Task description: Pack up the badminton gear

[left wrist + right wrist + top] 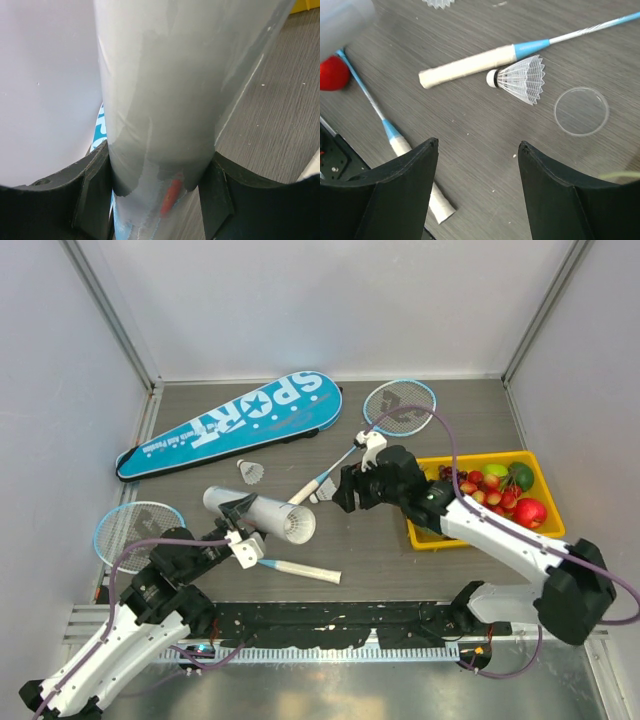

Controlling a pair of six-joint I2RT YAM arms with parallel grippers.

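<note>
1. Tube [262,512]: at the near left of the table [420,410], clamped across its body by the left gripper [240,525]. Its long axis runs roughly left to right, with the open mouth toward the right arm.
2. Shuttlecock [520,79]: on its side, just beside a racket handle [465,64].
3. Right gripper [477,165]: jaws apart, empty, hovering nearby.
4. Judged step: loading the tube. Next, drop onto the shuttlecock, pinch lightly, and feed it cork-first into the mouth.

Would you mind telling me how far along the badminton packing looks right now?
Early days. Done: perhaps one shuttlecock, judging by white in the mouth of the white tube. In hand: the left gripper clamps that tube; the open right gripper hangs over a shuttlecock beside the far racket. Left: another shuttlecock, the near racket and a clear lid lie loose; the blue bag looks unfilled.
</note>
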